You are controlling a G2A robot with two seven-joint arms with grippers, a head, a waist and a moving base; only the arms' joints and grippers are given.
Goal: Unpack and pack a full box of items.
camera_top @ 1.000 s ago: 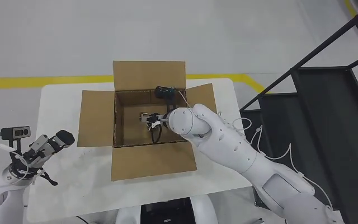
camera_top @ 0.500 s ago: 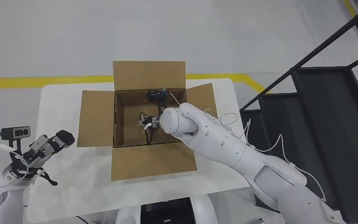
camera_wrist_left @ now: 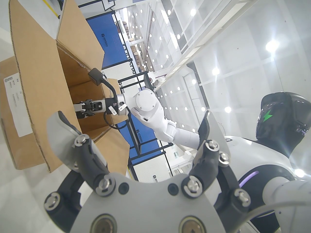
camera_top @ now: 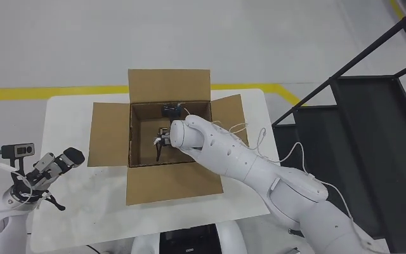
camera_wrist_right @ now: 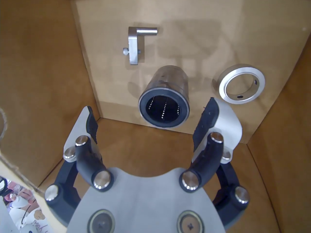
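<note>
Top view, left end effector (camera_top: 56, 163): hung well apart from the box (camera_top: 108, 134), off its left flap at the surface (camera_top: 70, 108) edge; fingers spread, empty.
Box: stood open on the surface, four flaps folded out.
Bracket (camera_wrist_right: 133, 47): lay flat on the box floor, near a side wall.
Bearing (camera_wrist_right: 167, 86): sat mid-floor of the box, between bracket and ring (camera_wrist_right: 241, 87), bore facing the right end effector (camera_wrist_right: 149, 112).
Right end effector: was inside the box, above the bearing, fingers spread, gripping nothing and apparently clear of it.
Handling: the bearing looked like steel, so probably heavy, stiff, smooth and apt to roll; a pinch across the barrel's middle seemed safest.
</note>
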